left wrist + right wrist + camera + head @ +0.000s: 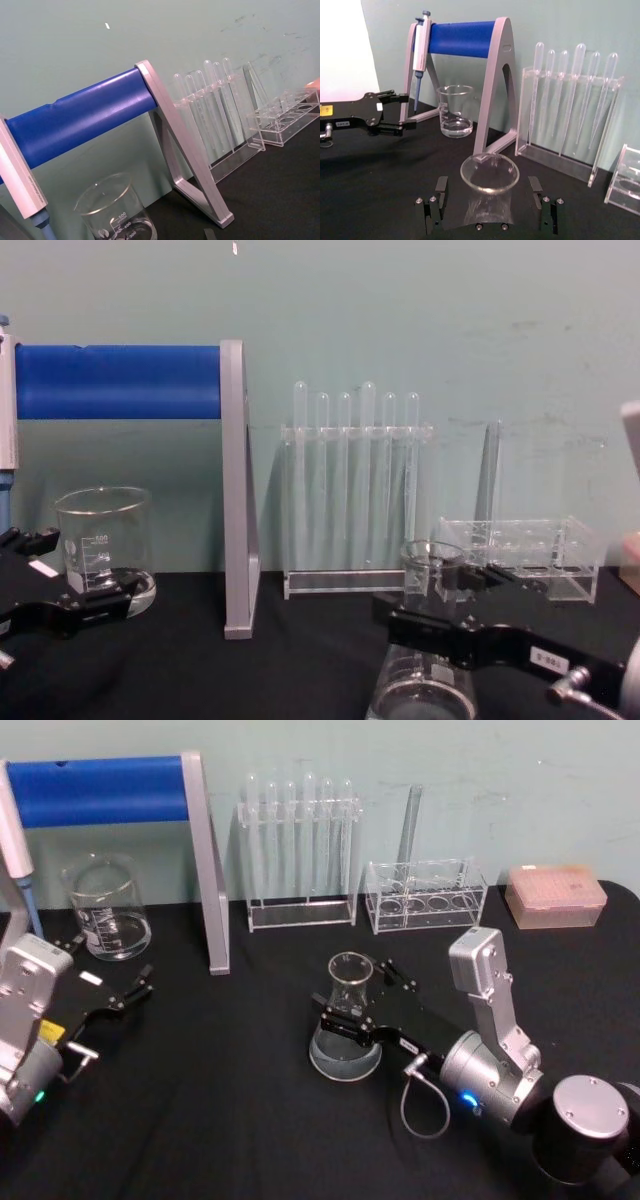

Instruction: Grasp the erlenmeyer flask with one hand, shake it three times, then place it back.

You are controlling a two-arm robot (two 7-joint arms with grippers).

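The erlenmeyer flask (347, 1032) stands upright on the black table, a little right of centre, with a little clear liquid in its wide base. My right gripper (356, 993) is open at the flask's neck, one finger on each side. In the right wrist view the flask's rim (490, 173) sits between the two fingers (440, 189) with a small gap on either side. The chest view shows the flask (427, 680) low down, with the right gripper (428, 595) at neck height. My left gripper (106, 970) rests open at the far left, close to the beaker.
A glass beaker (108, 910) stands back left beside the blue-barred pipette stand (205, 870), which holds a pipette (420, 50). A rack of test tubes (300, 850), a low clear rack (425, 898) and a pink tip box (555, 895) line the back.
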